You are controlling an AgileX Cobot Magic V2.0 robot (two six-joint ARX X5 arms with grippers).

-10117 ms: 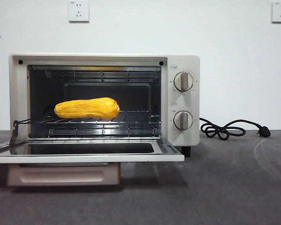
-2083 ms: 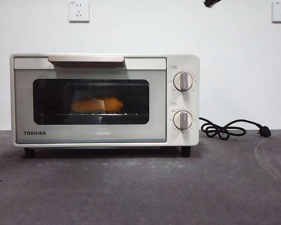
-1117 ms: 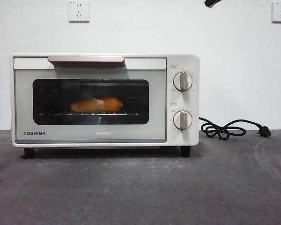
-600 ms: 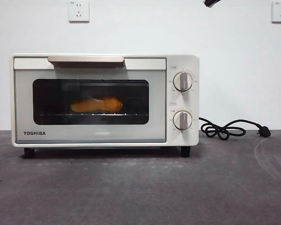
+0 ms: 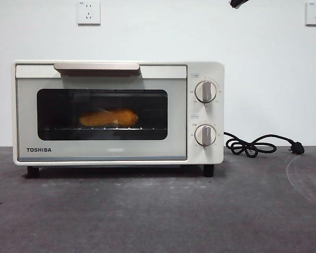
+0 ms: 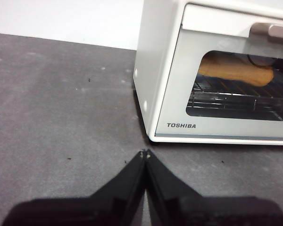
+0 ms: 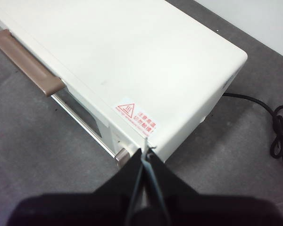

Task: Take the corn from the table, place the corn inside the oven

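The corn (image 5: 108,117) lies on the wire rack inside the cream TOSHIBA oven (image 5: 118,113), seen through the dark glass of the closed door; the left wrist view also catches the corn (image 6: 236,73) behind the glass. My left gripper (image 6: 145,154) is shut with nothing in it, low over the table (image 5: 158,211) off the oven's front corner. My right gripper (image 7: 146,150) is shut and empty, high above the oven's top (image 7: 132,61) near the knob end. In the front view a black tip (image 5: 237,3) shows at the top edge.
The beige bar handle (image 5: 96,66) runs along the door's top. Two round knobs (image 5: 206,91) sit on the oven's right panel. A black cord with its plug (image 5: 258,145) lies coiled on the table right of the oven. Wall sockets (image 5: 88,11) are behind.
The oven door, open 8.7 s ago with the corn on the rack, is now closed. Over the last second nothing has moved.
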